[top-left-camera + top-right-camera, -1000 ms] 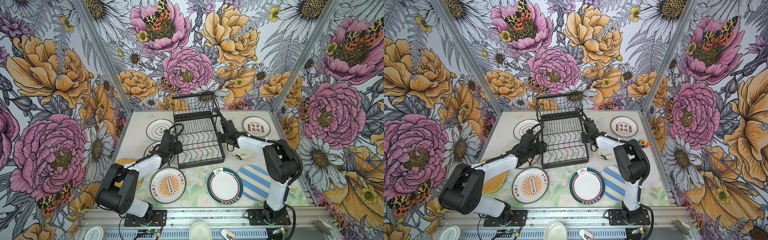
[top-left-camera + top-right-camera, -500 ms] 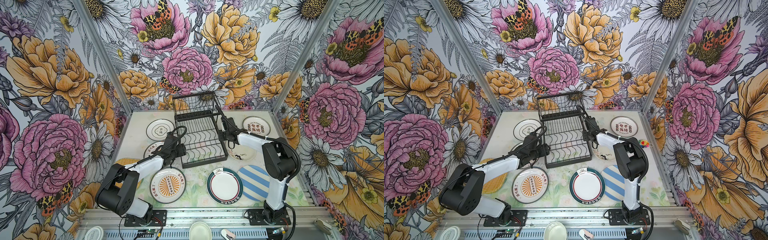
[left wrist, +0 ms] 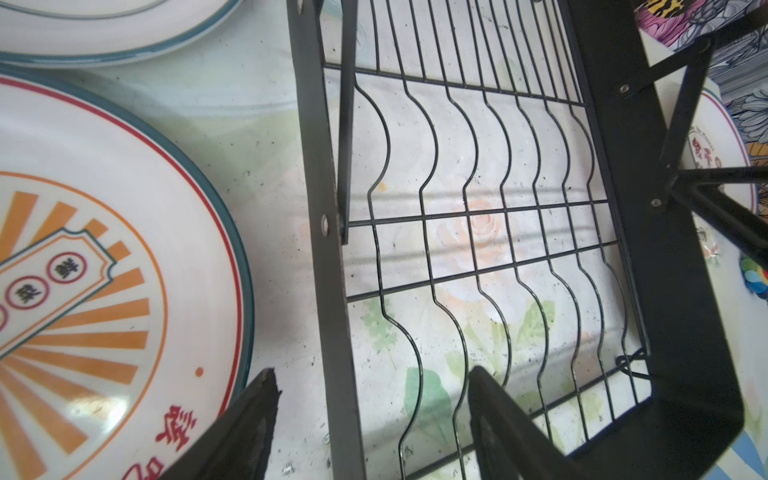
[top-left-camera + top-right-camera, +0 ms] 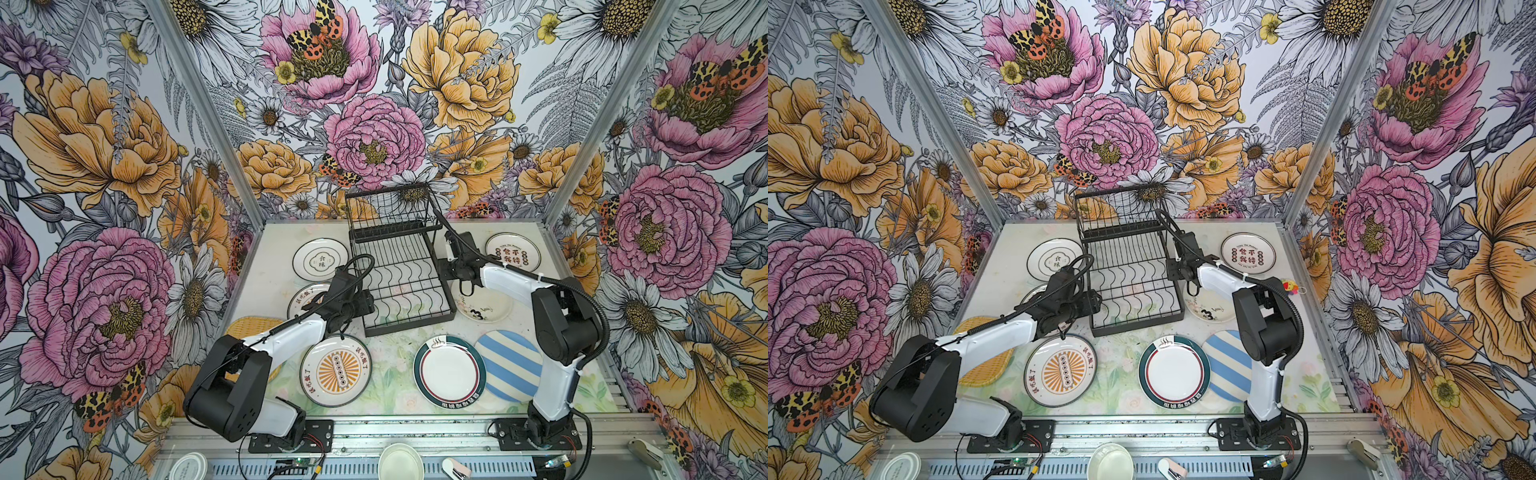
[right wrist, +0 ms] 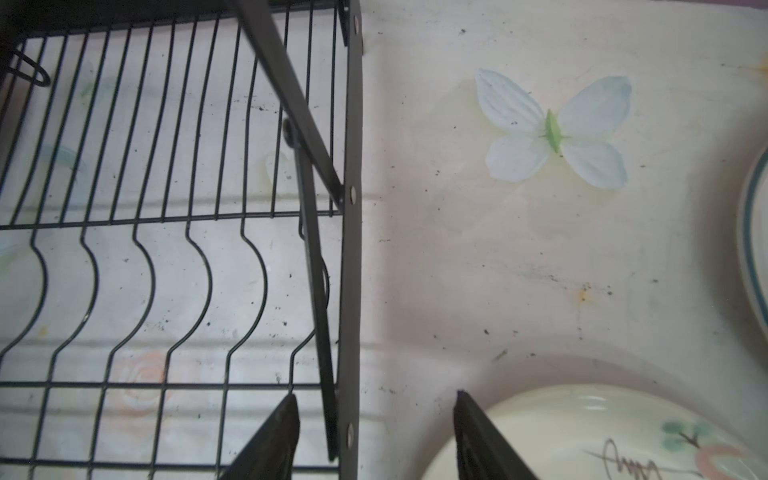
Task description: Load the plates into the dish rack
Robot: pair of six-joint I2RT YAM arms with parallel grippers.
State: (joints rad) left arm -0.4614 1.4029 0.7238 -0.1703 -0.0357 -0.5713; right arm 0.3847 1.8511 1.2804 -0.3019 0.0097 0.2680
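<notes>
Dish rack [image 4: 399, 266] sits empty mid-desk [image 4: 390, 357], nothing loaded yet! The plates [image 4: 336, 370] lie flat around it. Left tool [image 3: 372, 376] and right tool [image 5: 376, 395] both gape apart, each straddling a rack side rail, gripping nothing. Every plate remains.

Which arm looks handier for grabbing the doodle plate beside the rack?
Right. The right pincer, open, straddles the dish rack's right rail, close to the doodle plate; the left pincer sits across the rack.

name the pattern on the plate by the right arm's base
Round plate: blue-white stripes, clearest in a top view.
</notes>
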